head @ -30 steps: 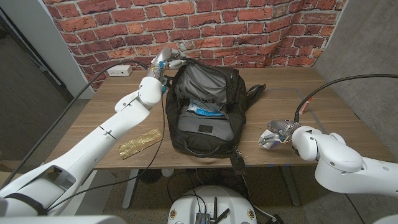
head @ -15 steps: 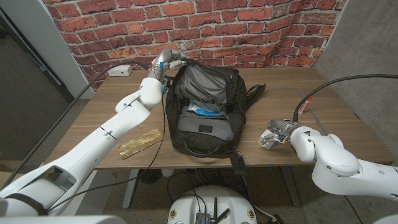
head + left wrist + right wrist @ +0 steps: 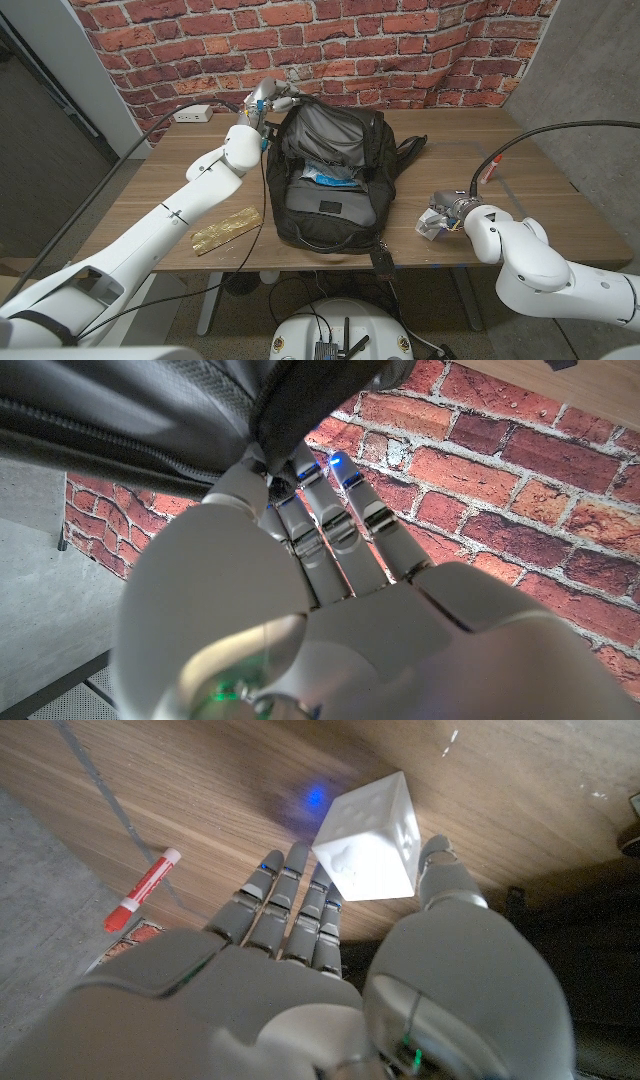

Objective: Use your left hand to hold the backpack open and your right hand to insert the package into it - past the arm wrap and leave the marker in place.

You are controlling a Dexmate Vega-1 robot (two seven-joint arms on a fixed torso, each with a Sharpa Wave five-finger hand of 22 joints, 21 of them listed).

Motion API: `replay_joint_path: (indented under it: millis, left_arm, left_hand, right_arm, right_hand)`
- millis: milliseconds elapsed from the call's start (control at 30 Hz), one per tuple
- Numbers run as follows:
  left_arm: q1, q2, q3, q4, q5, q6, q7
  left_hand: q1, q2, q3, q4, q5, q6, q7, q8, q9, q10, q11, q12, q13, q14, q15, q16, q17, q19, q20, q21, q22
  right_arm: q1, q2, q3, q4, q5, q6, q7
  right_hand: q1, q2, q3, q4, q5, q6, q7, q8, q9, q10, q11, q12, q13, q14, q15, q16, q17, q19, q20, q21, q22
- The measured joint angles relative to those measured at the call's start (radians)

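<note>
Right hand (image 3: 330, 970) is closing around the white, dimpled cube-shaped package (image 3: 368, 838); left hand (image 3: 300, 550) pinches the black fabric backpack's (image 3: 330, 175) rim.

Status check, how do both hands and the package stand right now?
Left hand holds backpack top open. Right hand is closing around white package on table, right of backpack. Red marker lies beside it, untouched.

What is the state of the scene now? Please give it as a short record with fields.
backpack: open on the table, something blue and white inside
left hand: holds the backpack's upper edge
right hand: fingers around the white package, right of the backpack
marker: red, lying on the table
gold wrap: flat, left of the backpack
</note>
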Motion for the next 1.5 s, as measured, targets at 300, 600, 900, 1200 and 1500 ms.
replay_joint_path:
  millis: [300, 600, 900, 1200, 1500]
  left_arm:
    - [0.008, 0.002, -0.005, -0.006, 0.000, 0.001, 0.007]
    - [0.011, 0.003, -0.008, -0.007, 0.000, 0.000, 0.010]
    - [0.012, 0.003, -0.011, -0.005, -0.001, -0.006, 0.011]
    - [0.011, 0.004, -0.011, 0.000, -0.003, -0.013, 0.010]
    - [0.008, 0.003, -0.011, 0.007, -0.005, -0.019, 0.006]
  left_hand:
    - [0.003, 0.000, 0.000, 0.000, 0.000, 0.000, 0.000, 0.000, 0.000, 0.001, 0.000, 0.000, 0.000, 0.000, 0.000, 0.000, 0.000, 0.000, 0.000, -0.004, 0.000]
    - [0.005, -0.001, 0.000, 0.000, 0.000, 0.001, -0.001, 0.000, 0.000, 0.001, 0.001, -0.002, 0.000, 0.000, 0.000, 0.001, 0.000, 0.000, 0.000, -0.004, 0.000]
    - [0.005, -0.001, 0.000, 0.000, 0.002, 0.001, -0.001, -0.001, 0.000, 0.001, 0.001, -0.003, 0.000, 0.000, 0.000, 0.001, 0.001, 0.000, 0.000, -0.004, 0.000]
    - [0.005, 0.000, 0.000, 0.000, 0.002, 0.001, -0.002, -0.004, 0.000, 0.001, 0.001, 0.000, 0.000, 0.000, 0.000, 0.001, 0.001, 0.000, 0.000, -0.004, 0.000]
    - [0.005, 0.000, 0.000, 0.000, 0.002, -0.001, -0.003, -0.004, 0.000, 0.002, 0.001, 0.000, 0.000, 0.000, 0.000, 0.001, 0.001, 0.000, 0.000, -0.004, 0.000]
  right_arm:
    - [-0.007, 0.026, -0.009, 0.020, -0.089, -0.005, 0.042]
    - [-0.045, 0.060, 0.005, 0.044, -0.164, -0.006, 0.059]
    - [-0.097, 0.089, 0.048, 0.059, -0.242, 0.008, 0.057]
    - [-0.150, 0.097, 0.105, 0.054, -0.265, 0.021, 0.052]
    - [-0.205, 0.095, 0.174, 0.027, -0.267, 0.027, 0.038]
  right_hand:
    - [0.042, 0.010, 0.000, 0.000, -0.007, 0.091, -0.024, 0.036, -0.003, 0.100, -0.036, 0.038, 0.025, 0.102, -0.007, 0.085, 0.062, 0.058, -0.007, 0.004, 0.000]
    - [0.105, 0.021, 0.026, -0.005, -0.008, 0.195, -0.061, 0.075, -0.017, 0.173, -0.056, 0.054, 0.029, 0.214, -0.019, 0.121, 0.091, 0.132, -0.014, 0.019, 0.000]
    - [0.142, 0.026, 0.043, -0.005, -0.012, 0.245, -0.076, 0.092, -0.022, 0.212, -0.052, 0.054, 0.014, 0.253, -0.028, 0.120, 0.096, 0.159, -0.016, 0.019, 0.005]
    - [0.142, 0.026, 0.052, -0.005, -0.004, 0.253, -0.073, 0.097, -0.024, 0.230, -0.049, 0.054, 0.009, 0.277, -0.033, 0.118, 0.096, 0.168, -0.017, 0.019, 0.005]
    - [0.143, 0.025, 0.059, -0.004, -0.004, 0.253, -0.073, 0.097, -0.023, 0.234, -0.045, 0.054, 0.006, 0.291, -0.037, 0.117, 0.095, 0.178, -0.018, 0.027, 0.005]
